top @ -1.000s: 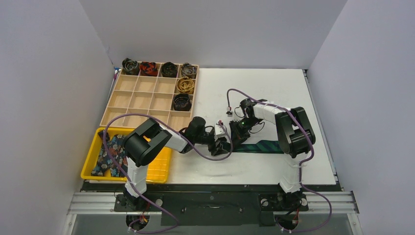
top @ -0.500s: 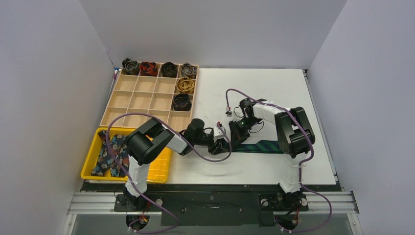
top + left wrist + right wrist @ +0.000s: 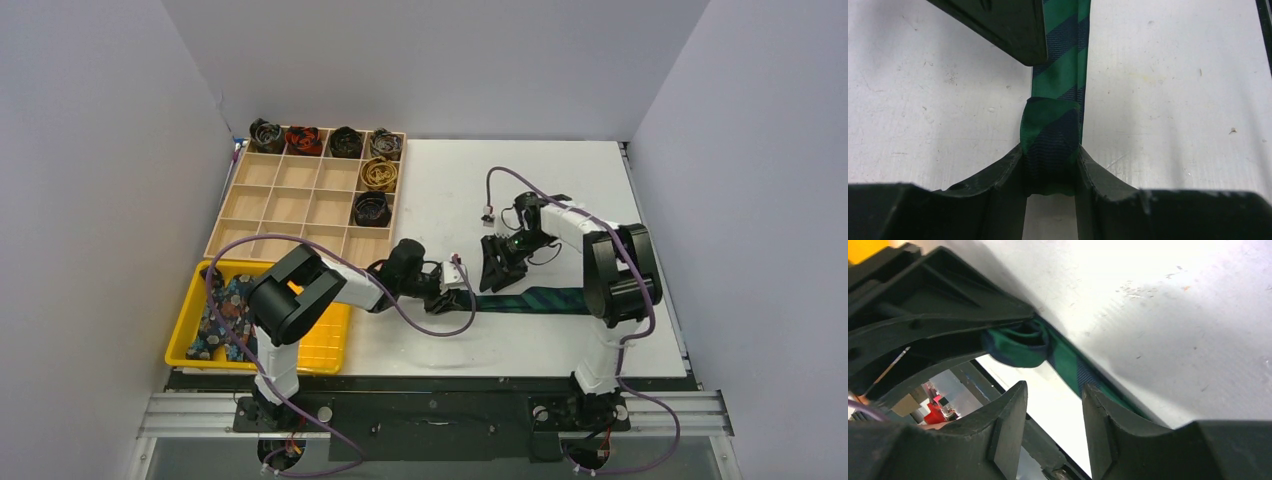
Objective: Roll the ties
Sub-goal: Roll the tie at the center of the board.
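Green-navy striped fabric necktie (image 3: 540, 299) lies flat on white surface (image 3: 520, 190), centre-right, near end wound into small coil (image 3: 1050, 142). Left pincer (image 3: 1050, 156) clamps coil by its sides, guessing so roll can't spring open. Right pincer (image 3: 1053, 390) gapes wide, holds nothing, hovers over unrolled length. Versus second ago: right pincer backed off from coil, left barely moved.

I could read no text, label, brand, number or sign in any of the three camera views I watched
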`<state>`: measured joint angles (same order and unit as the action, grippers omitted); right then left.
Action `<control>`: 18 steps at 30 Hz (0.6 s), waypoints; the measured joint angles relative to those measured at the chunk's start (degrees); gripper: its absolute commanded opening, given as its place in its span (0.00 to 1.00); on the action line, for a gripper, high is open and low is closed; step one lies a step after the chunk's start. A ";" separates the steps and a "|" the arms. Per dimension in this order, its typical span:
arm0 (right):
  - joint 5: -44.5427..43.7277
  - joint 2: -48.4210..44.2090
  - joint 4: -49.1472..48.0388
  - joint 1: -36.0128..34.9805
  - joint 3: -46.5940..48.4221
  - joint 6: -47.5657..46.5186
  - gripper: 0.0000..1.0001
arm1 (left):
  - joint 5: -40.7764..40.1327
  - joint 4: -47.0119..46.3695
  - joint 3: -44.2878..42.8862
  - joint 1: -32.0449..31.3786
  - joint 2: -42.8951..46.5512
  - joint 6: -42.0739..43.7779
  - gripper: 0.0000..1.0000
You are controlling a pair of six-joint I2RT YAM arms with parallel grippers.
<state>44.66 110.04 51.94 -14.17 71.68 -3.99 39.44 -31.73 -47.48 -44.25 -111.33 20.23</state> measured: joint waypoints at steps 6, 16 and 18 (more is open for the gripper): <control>3.13 -4.68 -1.01 -1.44 -1.09 3.41 0.41 | -2.60 4.50 -1.55 -1.03 0.87 0.50 0.16; 2.25 -3.72 -5.84 -5.09 -1.42 10.19 0.40 | -4.96 7.39 -3.37 -2.27 0.87 0.48 0.16; 0.87 -3.13 -6.12 -5.51 -1.42 10.47 0.40 | -5.01 7.61 -3.48 -2.29 0.87 0.48 0.16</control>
<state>45.54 106.91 45.82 -19.68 70.26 6.48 34.44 -24.12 -50.96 -46.54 -110.45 20.71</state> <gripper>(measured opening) 0.403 0.303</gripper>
